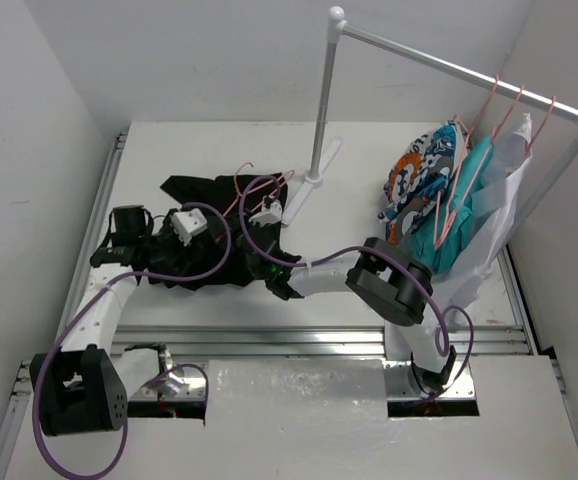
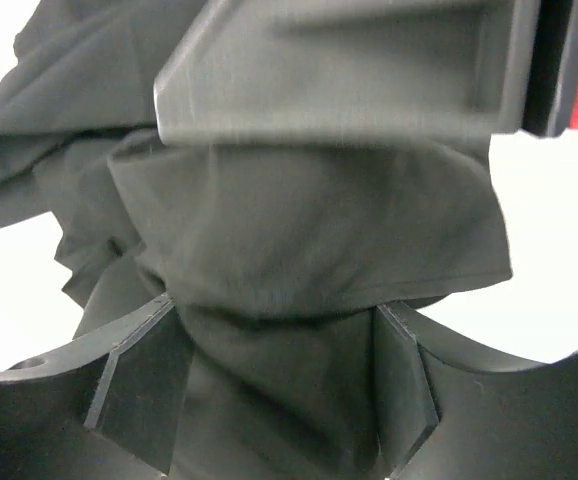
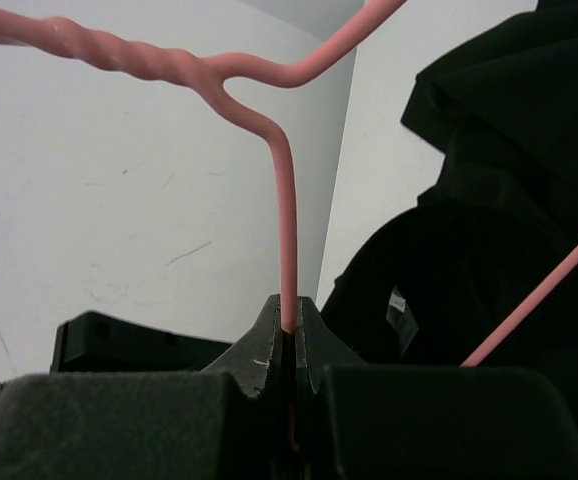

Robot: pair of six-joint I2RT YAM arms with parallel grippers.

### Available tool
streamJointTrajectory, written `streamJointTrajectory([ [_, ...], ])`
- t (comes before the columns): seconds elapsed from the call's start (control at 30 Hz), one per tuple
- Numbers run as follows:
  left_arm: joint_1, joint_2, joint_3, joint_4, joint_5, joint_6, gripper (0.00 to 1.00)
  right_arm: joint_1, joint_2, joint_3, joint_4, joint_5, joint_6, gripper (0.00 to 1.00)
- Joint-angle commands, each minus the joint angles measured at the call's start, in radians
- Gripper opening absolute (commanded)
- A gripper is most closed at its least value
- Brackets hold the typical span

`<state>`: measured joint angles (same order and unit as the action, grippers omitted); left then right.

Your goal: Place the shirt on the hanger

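Observation:
The black shirt (image 1: 184, 188) lies crumpled on the white table left of centre. My left gripper (image 1: 211, 218) is down in it. In the left wrist view a thick fold of the shirt (image 2: 309, 230) fills the gap between the two fingers (image 2: 134, 385), which still stand well apart. The pink wire hanger (image 1: 259, 188) rests at the shirt's far right edge. My right gripper (image 1: 272, 196) is shut on one of its wires; in the right wrist view the wire of the hanger (image 3: 287, 200) rises straight out of the closed right gripper (image 3: 289, 325). The shirt (image 3: 489, 250) with its white label (image 3: 397, 305) lies just to the right.
A white clothes rack stands behind, its post (image 1: 321, 100) footed close to the hanger. At the right end of its bar hang an orange-blue patterned garment (image 1: 419, 170), a teal one (image 1: 459, 215) and a white one (image 1: 499, 190) on pink hangers.

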<state>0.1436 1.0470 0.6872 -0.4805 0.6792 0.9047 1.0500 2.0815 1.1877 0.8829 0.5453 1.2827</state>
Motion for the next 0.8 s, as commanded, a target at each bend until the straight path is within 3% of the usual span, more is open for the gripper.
streamJointTrajectory([
  [0.0,-0.022,0.002,0.008,0.105,0.043,-0.046,0.61,0.015,-0.066,0.026,0.057,-0.025,-0.006,0.0],
  [0.23,-0.024,0.005,0.009,0.235,0.033,-0.128,0.56,0.022,-0.096,0.0,0.068,-0.041,0.007,0.0],
  [0.3,-0.026,0.025,0.018,0.217,0.037,-0.122,0.45,0.022,-0.106,-0.014,0.071,-0.048,0.015,0.0],
  [0.47,-0.047,0.047,0.034,0.142,0.1,-0.081,0.42,0.022,-0.141,-0.049,0.082,-0.054,0.02,0.0],
  [0.53,-0.055,0.042,0.041,0.137,0.123,-0.089,0.3,0.022,-0.143,-0.056,0.082,-0.07,0.037,0.0],
  [0.57,-0.055,0.032,0.046,0.149,0.129,-0.108,0.06,0.021,-0.143,-0.053,0.071,-0.074,0.038,0.0],
  [0.6,-0.055,0.024,0.049,0.164,0.126,-0.13,0.0,0.021,-0.144,-0.051,0.059,-0.087,0.041,0.0],
  [0.7,-0.053,0.005,0.069,0.189,0.117,-0.185,0.0,0.016,-0.153,-0.049,0.024,-0.117,-0.015,0.0],
  [0.73,-0.053,0.004,0.086,0.175,0.112,-0.197,0.0,0.012,-0.162,-0.063,-0.001,-0.155,-0.037,0.04],
  [0.77,-0.053,0.011,0.098,0.163,0.103,-0.204,0.0,0.004,-0.185,-0.074,-0.019,-0.183,-0.058,0.14],
])
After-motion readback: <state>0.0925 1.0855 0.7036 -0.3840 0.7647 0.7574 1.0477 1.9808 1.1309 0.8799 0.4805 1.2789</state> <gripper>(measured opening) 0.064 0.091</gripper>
